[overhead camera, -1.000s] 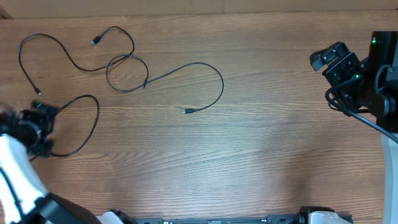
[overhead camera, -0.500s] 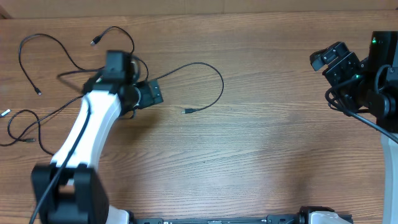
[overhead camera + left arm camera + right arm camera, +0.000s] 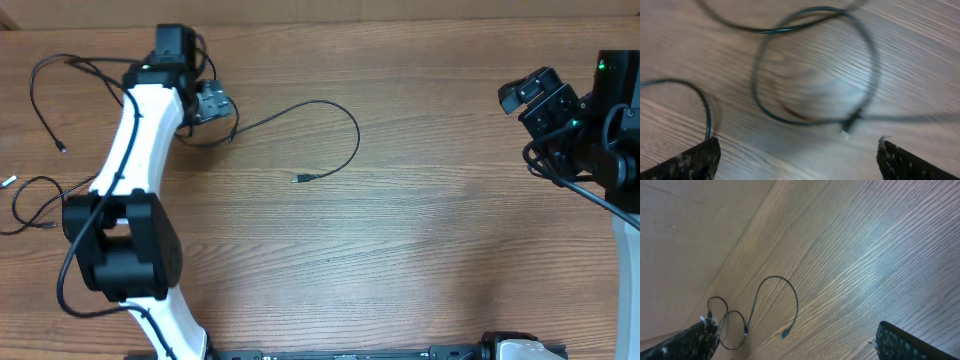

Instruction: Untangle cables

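Note:
Three thin black cables lie at the table's left. The first cable [image 3: 345, 115] arcs from a small loop [image 3: 815, 65] to a plug [image 3: 301, 178], also in the right wrist view as the cable [image 3: 790, 292]. A second cable [image 3: 36, 95] curves along the far left back. The third cable [image 3: 30, 205] lies by the left edge, its silvery tip [image 3: 8, 182] beside it. My left gripper [image 3: 212, 102] hovers open over the small loop, nothing between its fingers [image 3: 690, 162]. My right gripper [image 3: 532, 98] stands open at the far right, away from all cables.
The left arm's white link [image 3: 135, 150] and black joint [image 3: 120, 245] stretch over the left of the wooden table [image 3: 420, 230], covering part of the cables. The right arm's body [image 3: 600, 130] and its thick black cable sit at the right edge.
My left arm has swung from the left edge up and back to the small loop. The third cable now lies bunched nearer the left edge. The right arm has not moved.

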Motion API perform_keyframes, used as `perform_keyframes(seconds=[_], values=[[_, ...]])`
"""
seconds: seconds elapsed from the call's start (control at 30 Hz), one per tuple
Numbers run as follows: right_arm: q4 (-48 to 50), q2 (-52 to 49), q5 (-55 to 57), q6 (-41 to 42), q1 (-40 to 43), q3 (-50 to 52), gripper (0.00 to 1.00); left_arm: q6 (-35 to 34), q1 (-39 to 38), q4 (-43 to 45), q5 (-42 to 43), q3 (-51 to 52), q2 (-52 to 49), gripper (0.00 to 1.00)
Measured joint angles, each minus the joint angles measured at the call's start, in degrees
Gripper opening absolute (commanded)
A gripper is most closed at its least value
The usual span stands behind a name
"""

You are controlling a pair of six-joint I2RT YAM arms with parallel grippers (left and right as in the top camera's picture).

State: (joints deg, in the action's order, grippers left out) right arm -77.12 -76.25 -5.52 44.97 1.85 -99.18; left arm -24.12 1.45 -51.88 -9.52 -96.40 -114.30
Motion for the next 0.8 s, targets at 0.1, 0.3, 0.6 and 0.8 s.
perform_keyframes(seconds=[0.1, 0.3, 0.6, 0.8], values=[[0.0, 0.0, 0.0, 0.0, 0.0, 0.0, 1.0, -3.2, 3.3, 1.5, 1.2, 0.0, -2.9, 1.0], [0.0, 0.0, 0.0, 0.0, 0.0, 0.0, 1.0, -4.5, 7.4, 4.2, 7.1, 0.0, -9.5, 0.92], [0.0, 0.0, 0.0, 0.0, 0.0, 0.0, 1.0, -2.3, 6.9, 6.7, 10.1, 0.0, -11.7, 0.25], [0.0, 0.0, 0.0, 0.0, 0.0, 0.0, 1.0, -1.4, 6.9, 4.3, 10.6, 0.0, -11.7, 0.04]])
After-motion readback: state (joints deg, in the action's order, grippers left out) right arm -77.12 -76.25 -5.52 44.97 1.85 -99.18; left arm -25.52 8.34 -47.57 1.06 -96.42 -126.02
